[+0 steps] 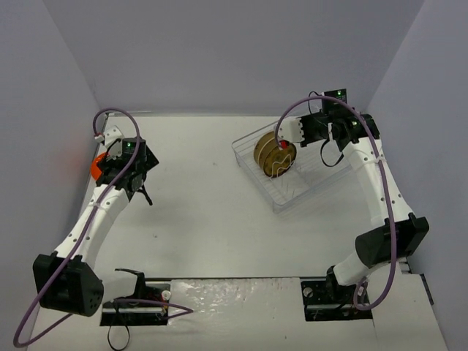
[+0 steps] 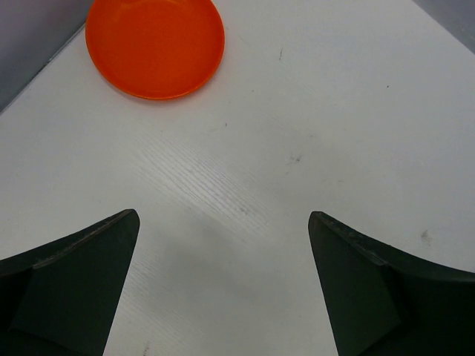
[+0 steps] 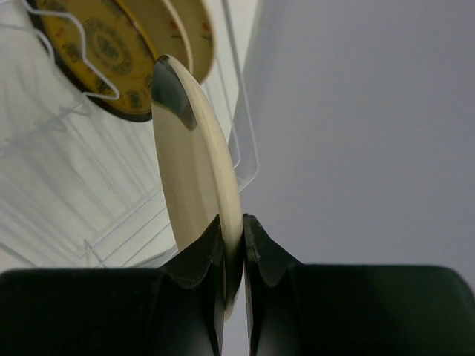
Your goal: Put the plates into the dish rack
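Observation:
The clear dish rack [image 1: 301, 187] stands at the back right. A dark brown plate with a yellow centre [image 3: 96, 52] stands upright in it, with a cream plate [image 3: 187, 33] just behind it. My right gripper [image 3: 234, 222] is shut on the rim of a second cream plate [image 3: 194, 163] and holds it on edge over the rack [image 3: 245, 159], next to the brown plate. From above, that gripper [image 1: 287, 139] is at the rack's far end by the standing plates [image 1: 267, 152]. The orange plate [image 2: 154, 44] lies flat on the table. My left gripper [image 2: 223, 222] is open and empty, short of it.
The orange plate [image 1: 96, 166] lies close to the left wall, partly hidden under the left arm. The left gripper [image 1: 140, 189] hangs over bare white table. The rack's near half shows only empty dividers. Grey walls close off the left, back and right.

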Robot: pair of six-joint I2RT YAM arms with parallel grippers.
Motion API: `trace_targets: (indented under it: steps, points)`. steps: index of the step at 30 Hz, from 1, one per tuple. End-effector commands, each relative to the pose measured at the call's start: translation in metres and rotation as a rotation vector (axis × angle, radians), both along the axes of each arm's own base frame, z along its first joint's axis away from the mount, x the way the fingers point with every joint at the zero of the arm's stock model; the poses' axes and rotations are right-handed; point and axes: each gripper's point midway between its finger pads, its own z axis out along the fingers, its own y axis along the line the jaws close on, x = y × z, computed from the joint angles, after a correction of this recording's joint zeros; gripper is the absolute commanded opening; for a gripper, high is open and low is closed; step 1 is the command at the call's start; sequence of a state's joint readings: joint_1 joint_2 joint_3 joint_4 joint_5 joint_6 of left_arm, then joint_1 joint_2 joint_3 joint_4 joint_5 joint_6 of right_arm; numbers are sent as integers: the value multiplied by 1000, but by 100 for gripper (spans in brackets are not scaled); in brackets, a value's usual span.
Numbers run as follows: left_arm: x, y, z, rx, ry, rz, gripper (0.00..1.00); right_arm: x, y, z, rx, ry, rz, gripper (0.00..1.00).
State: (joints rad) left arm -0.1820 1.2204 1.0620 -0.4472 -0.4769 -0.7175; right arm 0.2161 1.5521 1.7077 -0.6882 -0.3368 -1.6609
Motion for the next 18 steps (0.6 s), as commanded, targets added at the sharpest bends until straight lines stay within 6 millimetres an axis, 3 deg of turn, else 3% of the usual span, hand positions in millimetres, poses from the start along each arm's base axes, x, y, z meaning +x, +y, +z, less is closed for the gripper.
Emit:
trace_targets:
  steps: [1,18]
  points:
    - [14,4,24,-18,-55,48,97,3,-15,1,-135,-22,25,0]
    - [13,20,7,-9,12,111,97,27,18,-45,-92,7,118,0]
